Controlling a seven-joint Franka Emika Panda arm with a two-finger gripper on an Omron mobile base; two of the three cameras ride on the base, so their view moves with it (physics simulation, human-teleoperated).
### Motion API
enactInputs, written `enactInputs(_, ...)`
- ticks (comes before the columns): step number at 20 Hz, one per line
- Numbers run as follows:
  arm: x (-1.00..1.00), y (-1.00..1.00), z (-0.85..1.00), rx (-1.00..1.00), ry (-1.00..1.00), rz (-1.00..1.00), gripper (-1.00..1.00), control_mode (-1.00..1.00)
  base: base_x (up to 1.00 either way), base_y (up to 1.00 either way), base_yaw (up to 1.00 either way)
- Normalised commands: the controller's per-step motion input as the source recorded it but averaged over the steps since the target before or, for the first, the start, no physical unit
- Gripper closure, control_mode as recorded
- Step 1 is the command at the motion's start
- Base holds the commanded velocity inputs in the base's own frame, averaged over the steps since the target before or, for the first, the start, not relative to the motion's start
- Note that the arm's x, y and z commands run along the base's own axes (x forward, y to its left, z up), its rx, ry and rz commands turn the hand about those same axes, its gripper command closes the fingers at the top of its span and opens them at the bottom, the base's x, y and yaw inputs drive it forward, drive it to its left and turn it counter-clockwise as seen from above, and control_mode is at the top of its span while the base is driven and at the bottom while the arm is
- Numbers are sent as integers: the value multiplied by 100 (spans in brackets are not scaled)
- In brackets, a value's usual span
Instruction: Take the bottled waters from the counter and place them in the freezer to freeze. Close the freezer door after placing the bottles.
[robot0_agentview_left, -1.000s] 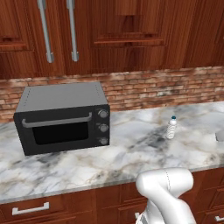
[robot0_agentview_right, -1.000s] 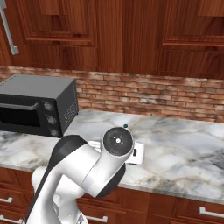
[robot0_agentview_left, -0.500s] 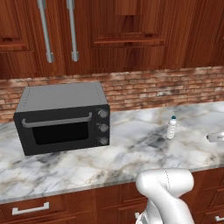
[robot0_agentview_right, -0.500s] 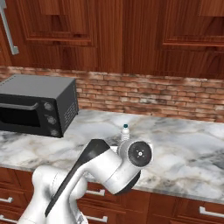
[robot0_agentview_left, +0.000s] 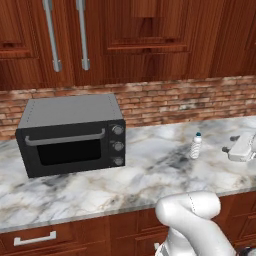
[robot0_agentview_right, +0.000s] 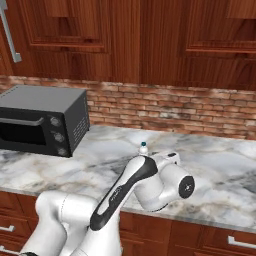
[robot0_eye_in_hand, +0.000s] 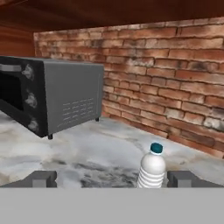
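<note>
- Currently the gripper (robot0_eye_in_hand: 112, 179) is seen with jaws wide apart, nothing held; both fingertips (robot0_eye_in_hand: 40, 179) are level with the bottle (robot0_eye_in_hand: 152, 170), which stands nearer the right-hand tip.
- Bottle is upright on the counter (robot0_agentview_left: 150, 170), to the right of the toaster oven (robot0_agentview_left: 72, 132) and in front of the brick wall (robot0_eye_in_hand: 175, 87), well apart from both.
- Off-centre line-up is judged the main risk: if the jaws are advanced as they stand, the right finger could clip the bottle and tip it.
- Light ribbed plastic is judged easy to squash or slip if clamped too high near the cap (robot0_eye_in_hand: 156, 148).
- A knocked bottle could be rolled across the marble, out of reach.
- No second bottle or freezer is visible; much of the task is judged undone.
</note>
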Motion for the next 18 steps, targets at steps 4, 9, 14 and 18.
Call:
enactInputs(4, 28, -27, -19, -2, -16, 22, -100, -100, 0, 0, 0)
enactInputs(9, 15, -21, -28, -3, -1, 16, -100, -100, 0, 0, 0)
enactInputs(14, 4, 0, -30, -4, 15, 4, -100, -100, 0, 0, 0)
enactInputs(18, 38, 8, -27, -8, 14, 11, -100, -100, 0, 0, 0)
